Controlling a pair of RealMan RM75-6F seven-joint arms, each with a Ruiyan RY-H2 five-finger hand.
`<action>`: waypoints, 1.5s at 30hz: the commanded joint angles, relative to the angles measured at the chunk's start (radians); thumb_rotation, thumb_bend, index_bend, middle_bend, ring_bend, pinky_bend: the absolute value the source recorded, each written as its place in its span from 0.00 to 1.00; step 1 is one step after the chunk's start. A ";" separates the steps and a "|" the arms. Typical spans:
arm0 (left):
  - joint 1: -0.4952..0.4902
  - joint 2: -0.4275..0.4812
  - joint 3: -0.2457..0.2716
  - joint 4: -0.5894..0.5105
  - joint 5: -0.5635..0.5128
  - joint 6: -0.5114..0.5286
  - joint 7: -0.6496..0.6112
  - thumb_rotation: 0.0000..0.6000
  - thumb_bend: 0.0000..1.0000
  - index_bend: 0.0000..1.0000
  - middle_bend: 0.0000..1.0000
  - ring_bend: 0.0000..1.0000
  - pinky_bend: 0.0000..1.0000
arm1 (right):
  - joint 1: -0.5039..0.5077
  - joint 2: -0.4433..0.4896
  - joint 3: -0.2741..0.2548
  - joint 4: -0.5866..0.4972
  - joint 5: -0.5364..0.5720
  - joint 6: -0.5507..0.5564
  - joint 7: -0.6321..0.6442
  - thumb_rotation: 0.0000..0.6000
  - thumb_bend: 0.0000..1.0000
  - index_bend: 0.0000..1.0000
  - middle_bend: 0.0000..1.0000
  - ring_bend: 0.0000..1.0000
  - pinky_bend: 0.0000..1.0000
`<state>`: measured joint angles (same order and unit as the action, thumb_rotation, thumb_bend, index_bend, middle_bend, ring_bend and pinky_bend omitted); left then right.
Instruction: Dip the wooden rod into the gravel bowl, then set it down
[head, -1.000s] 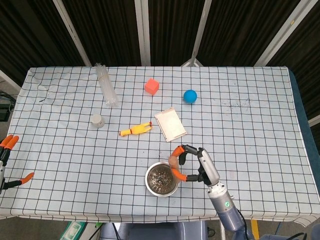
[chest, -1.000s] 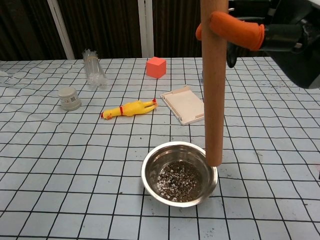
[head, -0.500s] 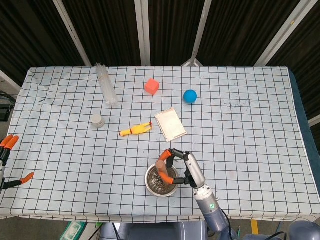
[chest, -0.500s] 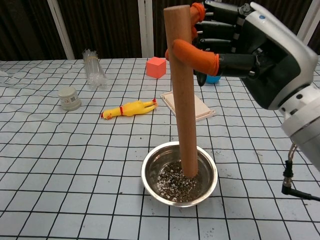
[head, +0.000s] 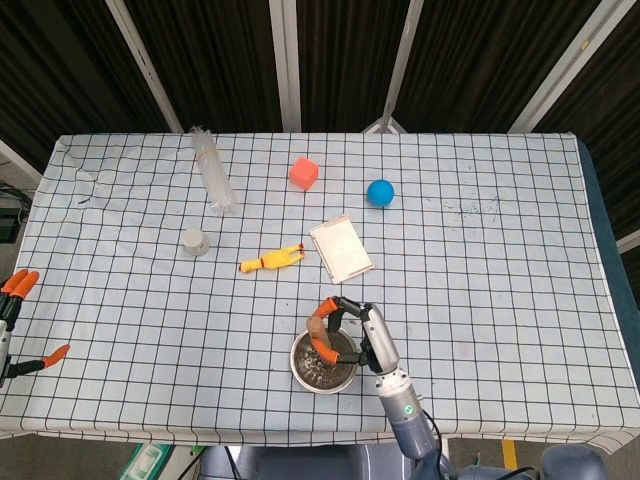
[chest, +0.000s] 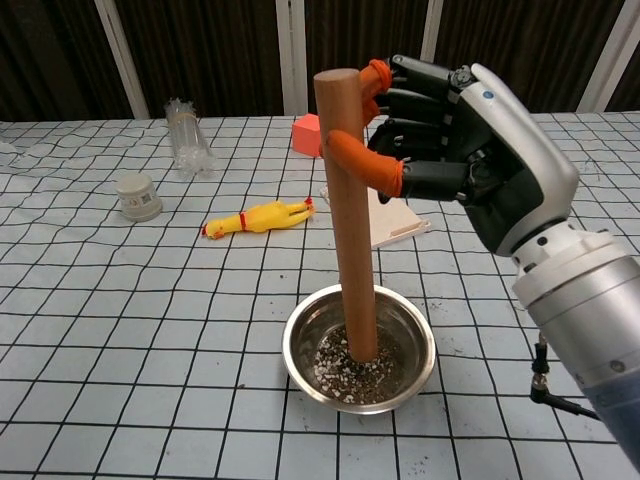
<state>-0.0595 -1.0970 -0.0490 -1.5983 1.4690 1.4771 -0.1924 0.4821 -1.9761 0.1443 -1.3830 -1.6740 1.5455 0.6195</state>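
Now the right hand (chest: 470, 170) grips the rod (chest: 347, 215) near its top, orange fingertips (chest: 365, 165) wrapped round it, and the rod stands close to upright with its lower end down in the gravel (chest: 355, 370) of the bowl (chest: 405, 315). So the dip is still under way, and what remains after it is to lift out and lay the rod on the bench (chest: 150, 330). That move turns on the rod's long axis: it runs nearly straight up from the bowl, with the hand to its right and high on the shaft, so the lower end must clear the rim before the rod can be tipped flat. The right hand is the one at work; the left hand (head: 12, 300) sits at the far left edge of the head view, well apart from the bowl, its fingers spread and holding nothing as far as can be seen. From the chest, the rod's tilt, the grip and the end buried in gravel are plain. From the head, the rod (head: 320, 325) is foreshortened to a stub above the bowl (head: 303, 372), but the open cloth to either side shows, where the rod might be laid.
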 joint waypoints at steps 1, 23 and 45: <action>0.000 0.000 0.000 -0.001 0.001 -0.001 0.000 1.00 0.05 0.00 0.00 0.00 0.00 | -0.002 -0.034 -0.002 0.048 -0.012 0.027 0.002 1.00 0.55 0.83 0.63 0.65 0.67; 0.000 0.002 0.002 -0.004 0.002 0.000 -0.006 1.00 0.05 0.00 0.00 0.00 0.00 | -0.004 -0.069 -0.018 0.133 -0.036 0.061 0.010 1.00 0.55 0.83 0.63 0.65 0.67; 0.001 0.003 0.001 -0.005 0.003 0.005 -0.010 1.00 0.05 0.00 0.00 0.00 0.00 | -0.034 -0.063 -0.048 0.124 -0.044 0.103 0.005 1.00 0.55 0.83 0.63 0.65 0.67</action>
<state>-0.0586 -1.0944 -0.0484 -1.6032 1.4724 1.4816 -0.2020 0.4510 -2.0354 0.0999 -1.2638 -1.7197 1.6480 0.6218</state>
